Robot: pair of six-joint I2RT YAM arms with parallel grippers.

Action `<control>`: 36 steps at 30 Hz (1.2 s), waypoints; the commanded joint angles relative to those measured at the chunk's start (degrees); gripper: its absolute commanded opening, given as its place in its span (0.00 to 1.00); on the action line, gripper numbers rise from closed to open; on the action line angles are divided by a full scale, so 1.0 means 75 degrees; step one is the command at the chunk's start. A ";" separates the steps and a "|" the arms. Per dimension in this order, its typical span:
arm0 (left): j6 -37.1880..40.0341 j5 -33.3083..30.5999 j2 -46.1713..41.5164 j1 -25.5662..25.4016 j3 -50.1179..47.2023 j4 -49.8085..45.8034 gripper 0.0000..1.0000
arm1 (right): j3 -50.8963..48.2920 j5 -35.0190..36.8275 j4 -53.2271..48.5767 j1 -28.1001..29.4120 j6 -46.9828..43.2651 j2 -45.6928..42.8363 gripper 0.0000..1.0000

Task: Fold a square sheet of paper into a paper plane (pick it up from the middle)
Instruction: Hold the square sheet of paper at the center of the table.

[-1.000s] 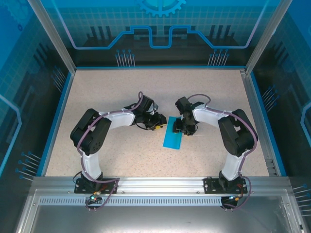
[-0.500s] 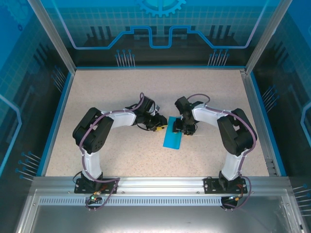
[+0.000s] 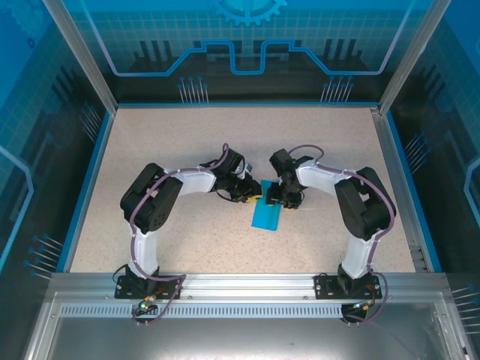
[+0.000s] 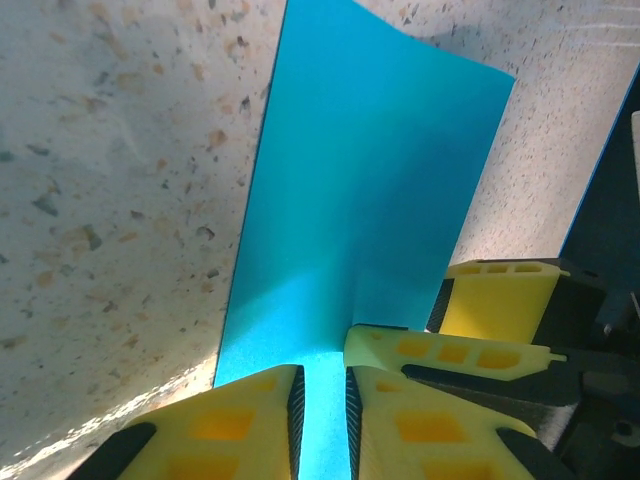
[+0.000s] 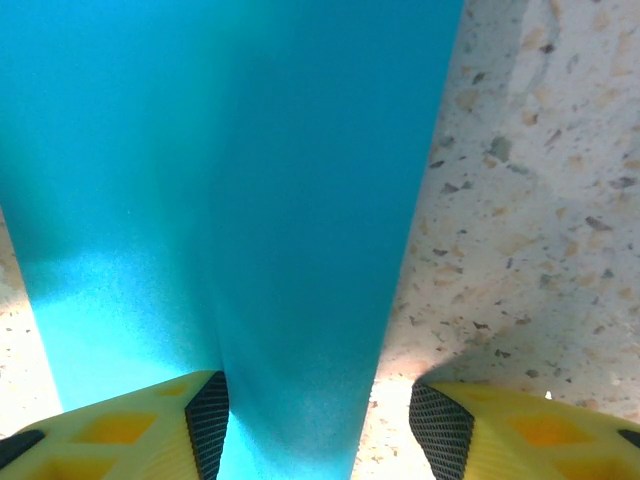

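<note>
The teal-blue paper (image 3: 266,217) lies on the speckled table as a narrow rectangle, with a lengthwise crease showing in the left wrist view (image 4: 370,170). My left gripper (image 3: 254,196) sits low at the paper's far left corner. Its yellow fingers (image 4: 240,420) stand a narrow gap apart, with paper showing between them. My right gripper (image 3: 279,200) is at the far right corner. It is partly open (image 5: 315,430) and straddles the paper's right edge (image 5: 220,180). The right gripper's fingers (image 4: 495,300) nearly touch the left gripper's.
A blue rim (image 3: 82,187) and aluminium posts (image 3: 79,52) enclose the table. Bare speckled tabletop (image 3: 187,142) lies beyond and beside the arms. The arm bases (image 3: 146,283) stand at the near edge.
My left arm has moved its gripper slightly to the right at the paper's far left corner. The right gripper and the paper have barely moved.
</note>
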 commanded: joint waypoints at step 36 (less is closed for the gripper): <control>0.0799 -0.0698 0.1064 -0.0182 0.0073 -0.1752 0.15 | -0.1317 -0.0714 0.1857 0.0038 0.0388 -0.2654 0.56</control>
